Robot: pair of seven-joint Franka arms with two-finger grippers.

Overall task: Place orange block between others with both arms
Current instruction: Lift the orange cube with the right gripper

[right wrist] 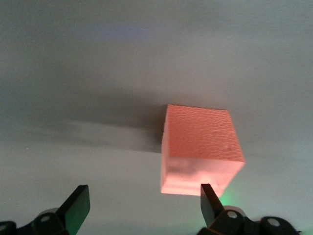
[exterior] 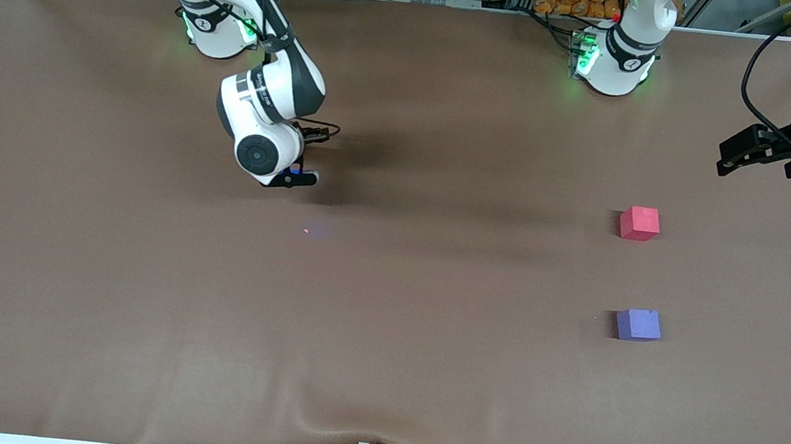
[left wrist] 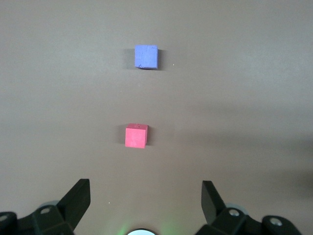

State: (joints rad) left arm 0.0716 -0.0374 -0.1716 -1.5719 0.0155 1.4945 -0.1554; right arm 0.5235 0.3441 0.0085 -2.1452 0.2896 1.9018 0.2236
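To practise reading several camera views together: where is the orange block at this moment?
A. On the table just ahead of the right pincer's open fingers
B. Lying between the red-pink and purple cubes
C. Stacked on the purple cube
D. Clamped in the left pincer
A: the right wrist view shows the orange block on the table close to the open right pincer, while the gap between the red-pink cube and purple cube holds nothing.

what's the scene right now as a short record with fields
orange block: on the table, seen close under the right end effector; hidden by the arm in the front view
red-pink cube: toward the left arm's end, farther from the front camera than the purple cube
gap between them: unfilled
right end effector: open, low over the orange block, not gripping
left end effector: open, holding nothing
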